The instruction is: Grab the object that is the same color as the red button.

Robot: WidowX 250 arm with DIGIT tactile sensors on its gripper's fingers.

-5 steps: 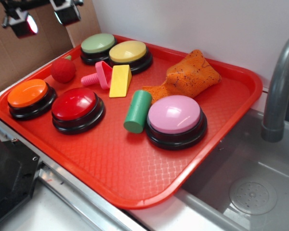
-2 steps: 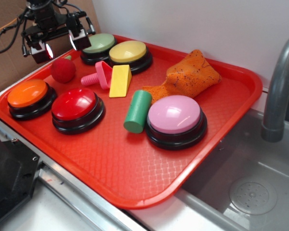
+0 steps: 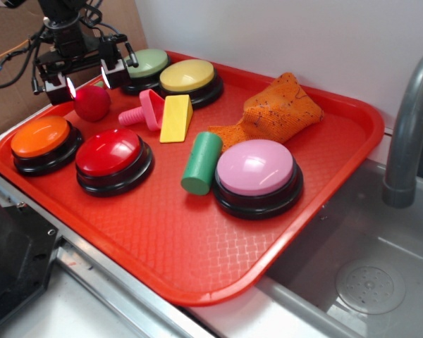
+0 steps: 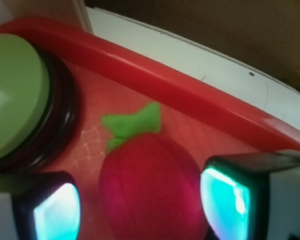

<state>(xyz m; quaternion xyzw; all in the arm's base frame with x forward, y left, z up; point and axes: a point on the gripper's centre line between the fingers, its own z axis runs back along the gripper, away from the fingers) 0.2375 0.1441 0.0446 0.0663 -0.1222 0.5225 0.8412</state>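
At the tray's point(image 3: 324, 183) far left corner, by the green button point(image 3: 146, 63): red ball point(image 3: 92, 103) between wide-open gripper point(image 3: 84, 79), holding nothing. Reaching step. Next, drop lower, then squeeze shut.

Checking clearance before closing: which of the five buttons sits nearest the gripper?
The green-topped button, at the tray's far corner, just beside the gripper. The yellow, orange, red and pink ones lie farther off.

The exterior view looks down obliquely across the red plastic tray point(image 3: 324, 211), while the close wrist view faces its far-left rim point(image 4: 190, 95), sharing that corner.
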